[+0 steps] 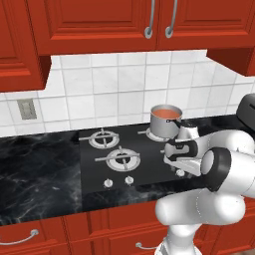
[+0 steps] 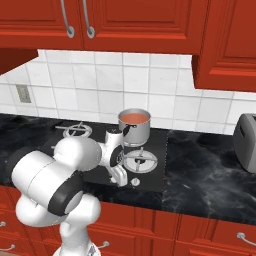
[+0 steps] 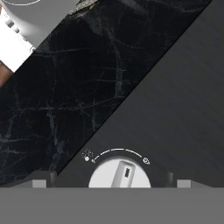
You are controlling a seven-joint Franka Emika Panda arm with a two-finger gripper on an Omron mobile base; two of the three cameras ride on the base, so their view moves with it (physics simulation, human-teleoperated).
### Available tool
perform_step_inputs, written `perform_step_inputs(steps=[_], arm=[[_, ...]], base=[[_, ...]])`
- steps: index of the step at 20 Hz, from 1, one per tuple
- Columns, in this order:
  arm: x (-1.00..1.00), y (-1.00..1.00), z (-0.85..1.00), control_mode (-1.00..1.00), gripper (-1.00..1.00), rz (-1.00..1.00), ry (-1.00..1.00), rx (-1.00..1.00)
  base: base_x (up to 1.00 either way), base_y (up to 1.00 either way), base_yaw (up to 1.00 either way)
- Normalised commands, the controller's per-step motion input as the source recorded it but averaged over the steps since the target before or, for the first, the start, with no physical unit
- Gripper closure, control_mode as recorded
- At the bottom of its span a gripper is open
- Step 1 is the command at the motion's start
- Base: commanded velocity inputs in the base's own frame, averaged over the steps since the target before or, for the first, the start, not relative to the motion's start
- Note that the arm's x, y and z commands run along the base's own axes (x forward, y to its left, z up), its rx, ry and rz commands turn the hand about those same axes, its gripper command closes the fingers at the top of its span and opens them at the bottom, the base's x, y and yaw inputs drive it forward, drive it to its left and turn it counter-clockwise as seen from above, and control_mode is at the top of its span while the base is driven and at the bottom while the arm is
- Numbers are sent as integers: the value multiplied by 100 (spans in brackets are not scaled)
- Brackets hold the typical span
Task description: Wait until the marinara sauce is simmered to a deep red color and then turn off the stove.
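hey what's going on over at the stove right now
A white robot arm is reaching low over the front right of the black stove, with its hand open and lined up right over one of the silver knobs, a finger on each side, not gripping it. Behind it, a steel saucepan sits on the back right burner, holding marinara sauce that looks orange-red. A toaster stands on the counter to the right.

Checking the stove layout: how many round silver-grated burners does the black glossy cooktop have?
4: back-left burner, front-left burner, back-right burner under the grey steel saucepan, front-right burner beside the arm.
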Motion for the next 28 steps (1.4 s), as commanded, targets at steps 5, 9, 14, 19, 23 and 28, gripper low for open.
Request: perform_step_inputs(steps=[5, 9, 14, 19, 23, 28], arm=[[0, 0, 0, -100, -100, 0, 0, 0], [0, 0, 0, -100, -100, 0, 0, 0], [0, 0, 0, -100, -100, 0, 0, 0], [0, 0, 0, -100, -100, 0, 0, 0], [0, 0, 0, -100, -100, 0, 0, 0], [0, 0, 0, -100, -100, 0, 0, 0]], base=[[0, 0, 0], [0, 0, 0], [0, 0, 0], [0, 0, 0], [0, 0, 0], [0, 0, 0]])
